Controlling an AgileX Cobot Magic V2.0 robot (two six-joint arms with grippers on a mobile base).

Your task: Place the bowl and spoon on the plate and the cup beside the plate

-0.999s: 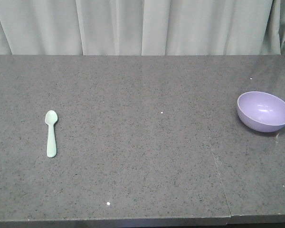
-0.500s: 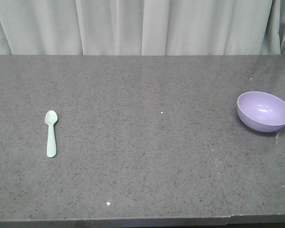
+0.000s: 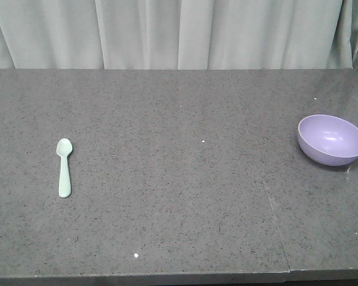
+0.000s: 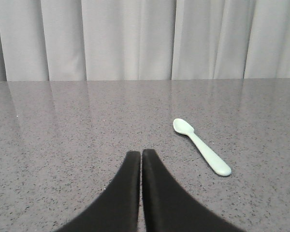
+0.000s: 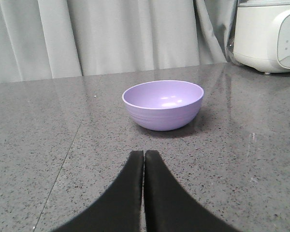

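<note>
Fingers (image 4: 128,186) of the left gripper (image 4: 141,152) were pressed flat together, holding nothing, and the right gripper (image 5: 144,152) was closed and empty in the same way. Neither touched anything; both hung low over the grey table (image 3: 179,226).

From where I stood, the spoon (image 3: 64,168) lay flat on the left side of the table, head towards the curtain (image 3: 167,33), handle towards the near edge. In the left wrist view it sat ahead of the closed tips and off to their right, well apart from them. The bowl (image 3: 332,140) stood upright and empty at the far right, straight ahead of the right gripper with a clear gap between them. A white appliance (image 5: 268,36) stood behind it in the corner. No plate and no cup showed in any view, so I could not tell where they were.

Nothing looked arranged yet; I took this for the very start, with a first pick to come. To do it well, each gripper would have to open before it closed in. The spoon looked thin and lay flush with the table, so I would come down from above and pinch across the handle, not along it, with the tips brushing the surface. The bowl looked smooth and rounded, likely to slip from a squeeze on the outside; one finger inside the rim and one outside seemed the safer hold. The plate needed finding first.
</note>
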